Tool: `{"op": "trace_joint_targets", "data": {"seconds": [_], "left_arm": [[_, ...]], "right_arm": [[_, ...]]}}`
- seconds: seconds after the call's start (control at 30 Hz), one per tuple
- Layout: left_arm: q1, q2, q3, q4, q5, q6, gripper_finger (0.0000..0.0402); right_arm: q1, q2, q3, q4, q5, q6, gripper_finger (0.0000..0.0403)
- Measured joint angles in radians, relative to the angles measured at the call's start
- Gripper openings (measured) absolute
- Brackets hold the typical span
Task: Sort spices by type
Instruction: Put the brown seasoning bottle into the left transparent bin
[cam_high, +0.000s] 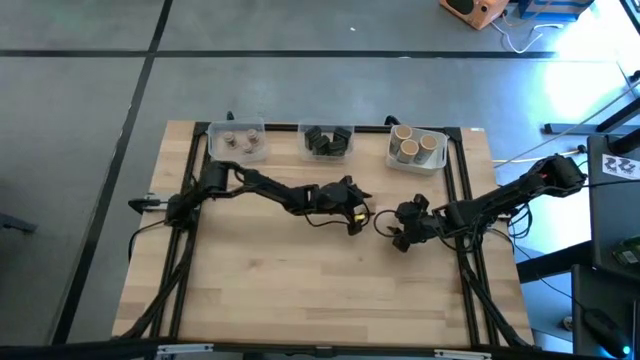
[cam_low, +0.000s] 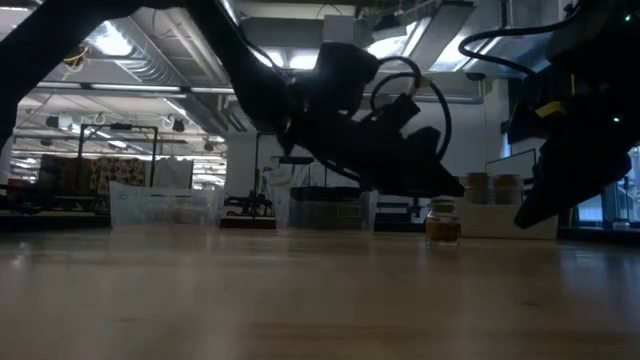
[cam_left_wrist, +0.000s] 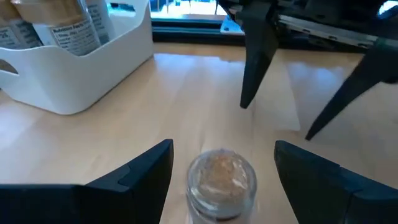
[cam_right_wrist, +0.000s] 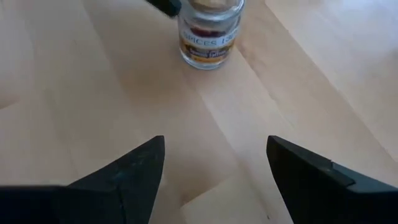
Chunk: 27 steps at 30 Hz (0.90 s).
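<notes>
High view: the wooden table (cam_high: 330, 280) carries 3 tubs along its far edge. I'll take the middle tub (cam_high: 327, 141) as my marker. It holds dark grey blocks (cam_high: 322, 140). The clear tub (cam_high: 238, 142) to its left holds small round jars (cam_high: 240, 140), and the white tub (cam_high: 416, 148) to its right holds tan cylinders (cam_high: 408, 147) with pale tops.

1 spice jar (cam_left_wrist: 221, 180) stands upright on the bare wood, nearer the front of the table than the middle tub and a little to its right, between the 2 grippers. From the right wrist view I can read a label band on its glass and see its cap (cam_right_wrist: 211, 31). In the low view it shows as a small amber jar (cam_low: 442, 226) in front of the white tub.

Left gripper (cam_left_wrist: 224, 163) sits just in front of the middle tub, its fingers (cam_left_wrist: 134, 177) spread on either side of the jar without touching it. Right gripper (cam_right_wrist: 214, 163) is farther to the right of the middle tub, close beside the jar, fingers parted with nothing but bare wood between them. Both arms hang low over the table.
</notes>
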Motion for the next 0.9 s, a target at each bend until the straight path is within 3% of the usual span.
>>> {"op": "trace_joint_targets", "data": {"seconds": [0.37,0.67,0.9], "left_arm": [[0.011,0.071,0.0,0.074,-0.004,-0.012,0.0259],[0.025,0.073,0.0,0.084,0.02,-0.004,0.0159],[0.009,0.031,-0.001,0.004,0.018,0.023,0.0157]], "right_arm": [[0.0,0.006,0.0,0.0,0.024,0.0,0.0282],[0.0,0.006,0.0,0.015,0.032,-0.012,0.0282],[0.0,0.006,-0.001,0.018,0.031,-0.012,0.0282]]}}
